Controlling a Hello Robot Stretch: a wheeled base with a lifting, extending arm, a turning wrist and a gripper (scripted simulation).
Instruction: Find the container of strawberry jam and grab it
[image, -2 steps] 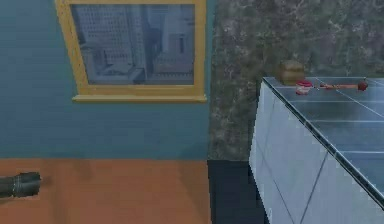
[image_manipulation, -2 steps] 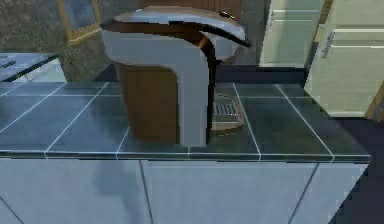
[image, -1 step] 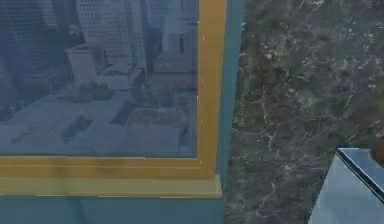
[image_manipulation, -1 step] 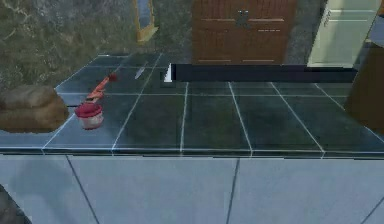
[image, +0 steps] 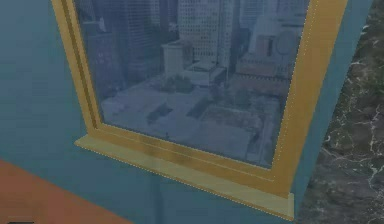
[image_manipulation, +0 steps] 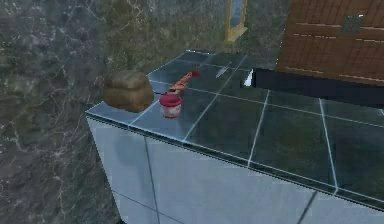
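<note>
In the forward view, a yellow-framed window (image: 190, 75) is set in a teal wall (image: 40, 90). In the arm side view, a brown lumpy loaf (image_manipulation: 128, 88) is seen at the left corner of the dark glossy tiled tabletop (image_manipulation: 290, 130). Just beside it, at the front edge, a small red-lidded jar (image_manipulation: 172, 104) is stood upright. The gripper's state cannot be told.

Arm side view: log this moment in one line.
counter: tiled, dark | small red container: standing near counter's corner | brown lump: beside it | window: ahead, yellow frame
</note>
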